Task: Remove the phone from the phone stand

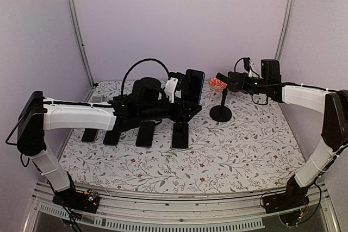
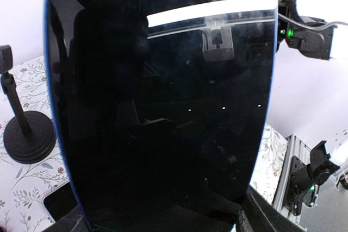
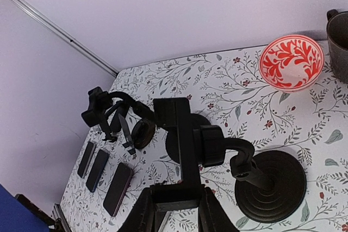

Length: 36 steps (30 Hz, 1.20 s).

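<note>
Over the flowered tablecloth (image 1: 239, 150), white with grey vines and small red blossoms, the left gripper (image 1: 187, 104) is holding the phone (image 1: 194, 84) upright in the air, its jaws standing partway open and pressing on the lower sides of the case. The phone is hanging clear of the phone stand (image 1: 221, 111), just to that stand's left and not touching it; in the left wrist view its dark, blue-edged screen is filling nearly the whole frame and mirroring a strip of light. The right gripper (image 3: 176, 213) is pinching the lower end of the stand's black cradle (image 3: 175, 134) with its jaws drawn narrow, while the round base (image 3: 272, 186) is sitting flat on the cloth. Four other phones (image 1: 145, 133) are lying face up in a row nearer the arms, partly under the left arm. A red-and-white bowl (image 3: 292, 62) is resting at the back of the cloth beside a grey mug (image 3: 338, 44). Plain pale lilac walls (image 1: 179, 20) are enclosing the table on three sides, with slim metal posts (image 1: 76, 25) running up the corners and an aluminium rail (image 1: 179, 199) edging the near side.
</note>
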{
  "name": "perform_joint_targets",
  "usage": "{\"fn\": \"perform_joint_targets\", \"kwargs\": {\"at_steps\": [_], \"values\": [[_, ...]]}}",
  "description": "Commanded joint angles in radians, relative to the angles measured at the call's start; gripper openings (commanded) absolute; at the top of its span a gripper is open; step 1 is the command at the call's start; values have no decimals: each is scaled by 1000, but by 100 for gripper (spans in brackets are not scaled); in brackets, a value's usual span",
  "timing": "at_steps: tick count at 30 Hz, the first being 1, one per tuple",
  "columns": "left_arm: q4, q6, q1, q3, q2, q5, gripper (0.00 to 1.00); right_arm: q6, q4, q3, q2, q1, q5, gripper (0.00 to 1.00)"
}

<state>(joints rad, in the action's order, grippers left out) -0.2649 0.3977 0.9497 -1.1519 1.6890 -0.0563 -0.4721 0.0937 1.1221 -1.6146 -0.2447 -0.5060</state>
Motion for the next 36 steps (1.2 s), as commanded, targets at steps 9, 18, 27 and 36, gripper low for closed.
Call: {"fn": "perform_joint_targets", "kwargs": {"at_steps": [9, 18, 27, 36], "values": [[-33, -11, -8, 16, -42, 43, 13, 28, 101, 142, -131, 22, -7, 3], [-27, 2, -5, -2, -12, 57, 13, 28, 94, 101, -46, 22, -19, 74], [-10, 35, 17, -44, 39, 116, 13, 37, 66, -18, 136, 21, -74, 94], [2, 95, 58, -92, 90, 182, 13, -13, 67, -248, 396, -84, -173, 85]]}}
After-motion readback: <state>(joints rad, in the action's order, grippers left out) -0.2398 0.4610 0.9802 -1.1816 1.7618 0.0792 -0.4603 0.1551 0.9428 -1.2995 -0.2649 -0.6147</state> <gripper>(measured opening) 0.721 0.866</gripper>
